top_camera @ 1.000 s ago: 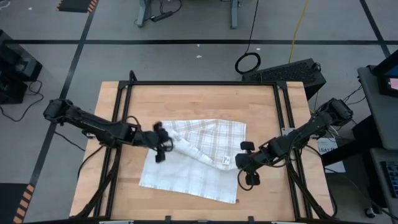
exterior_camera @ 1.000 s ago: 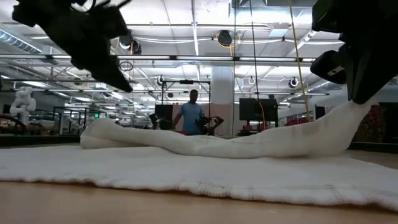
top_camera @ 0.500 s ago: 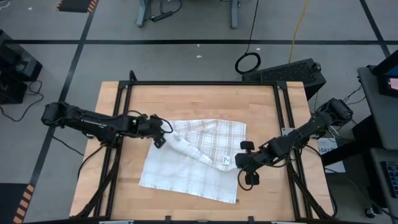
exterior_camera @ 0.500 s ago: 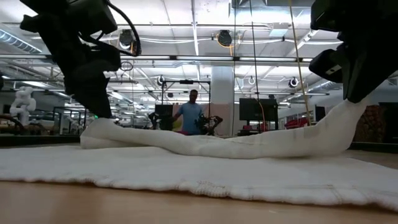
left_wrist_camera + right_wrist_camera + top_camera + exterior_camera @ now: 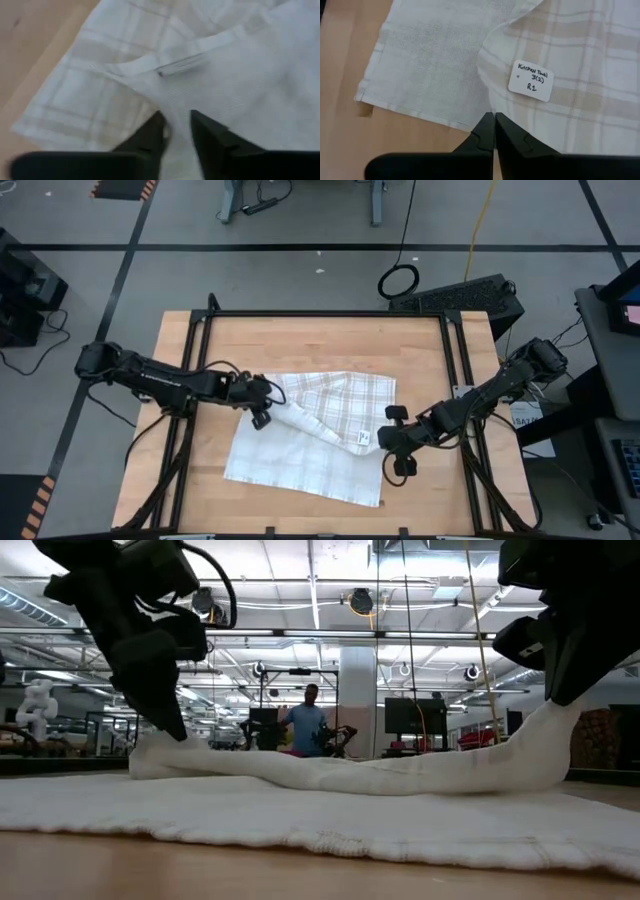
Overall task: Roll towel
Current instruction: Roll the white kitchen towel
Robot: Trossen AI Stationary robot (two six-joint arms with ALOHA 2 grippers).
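Your towel [image 5: 310, 442] lies spread mid-surface [image 5: 320, 340], its far part folded over in a ridge. Your left gripper [image 5: 262, 406] is down at the fold's left end, fingers [image 5: 150, 135] narrowly apart just above the cloth. Your right gripper [image 5: 393, 442] pinches the fold's right edge beside the tag [image 5: 531, 81], fingers pressed together.

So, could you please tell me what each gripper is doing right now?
Left gripper: closing on the white plaid cloth towel.
Right gripper: shut on the towel.
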